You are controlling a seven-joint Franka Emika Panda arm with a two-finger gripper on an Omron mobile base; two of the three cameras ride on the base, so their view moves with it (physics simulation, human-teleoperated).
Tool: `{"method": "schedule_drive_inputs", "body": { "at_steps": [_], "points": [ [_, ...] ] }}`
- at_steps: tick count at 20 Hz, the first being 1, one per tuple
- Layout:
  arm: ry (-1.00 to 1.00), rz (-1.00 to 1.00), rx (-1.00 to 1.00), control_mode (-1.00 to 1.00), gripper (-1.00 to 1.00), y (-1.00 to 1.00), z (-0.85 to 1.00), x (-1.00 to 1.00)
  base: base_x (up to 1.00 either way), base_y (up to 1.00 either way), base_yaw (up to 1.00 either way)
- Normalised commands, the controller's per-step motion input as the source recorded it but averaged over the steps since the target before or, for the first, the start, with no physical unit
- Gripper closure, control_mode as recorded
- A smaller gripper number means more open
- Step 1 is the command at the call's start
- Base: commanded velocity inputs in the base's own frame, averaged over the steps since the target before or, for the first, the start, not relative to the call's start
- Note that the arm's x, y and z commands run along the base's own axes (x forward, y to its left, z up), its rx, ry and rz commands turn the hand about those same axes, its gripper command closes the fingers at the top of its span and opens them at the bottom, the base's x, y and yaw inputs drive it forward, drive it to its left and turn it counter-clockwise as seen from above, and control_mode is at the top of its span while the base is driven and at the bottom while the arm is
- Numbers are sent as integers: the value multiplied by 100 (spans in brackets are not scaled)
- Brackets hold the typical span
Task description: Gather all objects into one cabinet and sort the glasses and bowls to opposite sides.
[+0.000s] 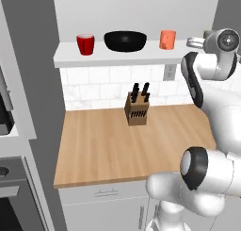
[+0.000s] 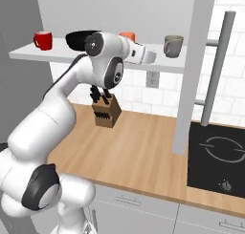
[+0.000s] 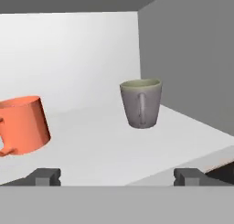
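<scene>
Cabinet: wall unit with its door open; its white shelf board [image 1: 108, 58] carries all four objects, above the wooden worktop [image 1: 117, 145].
Black bowl [image 1: 125, 40]: upright on the shelf, between the red cup and the orange cup, apart from both.
Grey-green mug [image 3: 140, 103]: upright near the cabinet's right side panel, handle facing the hand camera; well apart from the orange cup.
Orange cup [image 3: 23, 125]: on the shelf to the left of the mug in the hand view, where it looks tilted; that may be only the camera's roll.
Red cup [image 1: 85, 44]: upright at the shelf's left end, so glasses sit on both sides of the bowl and the sorting looks unfinished.
Gripper [image 3: 117, 176]: jaws spread wide, holding nothing, level with the shelf's front edge, between the orange cup and the mug.
Risk: a sideways swing toward the bowl or red cup could clip the orange cup and topple it; pushing forward could shove the mug into the side panel.
Hard to make out: in the right base view the arm covers part of the bowl and most of the orange cup; in the left base view the arm hides most of the mug.
Knife block [image 1: 137, 108]: on the worktop, untouched.
</scene>
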Motion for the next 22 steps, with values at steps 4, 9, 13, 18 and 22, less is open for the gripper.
{"method": "schedule_drive_inputs", "body": {
  "at_steps": [4, 9, 13, 18, 22],
  "points": [
    [0, 13, 0, -100, -100, 100, 86, -39, 0, 0, 0],
    [2, 18, 0, -100, -100, 100, 53, -22, 0, 0, 0],
    [4, 24, 2, -100, -100, 100, 26, -45, 0, 0, 0],
    [5, 20, 2, -100, -100, 100, 9, -44, 0, 0, 0],
    [8, 13, 0, -100, -100, 100, -1, -33, 0, 0, 0]
  ]
}}
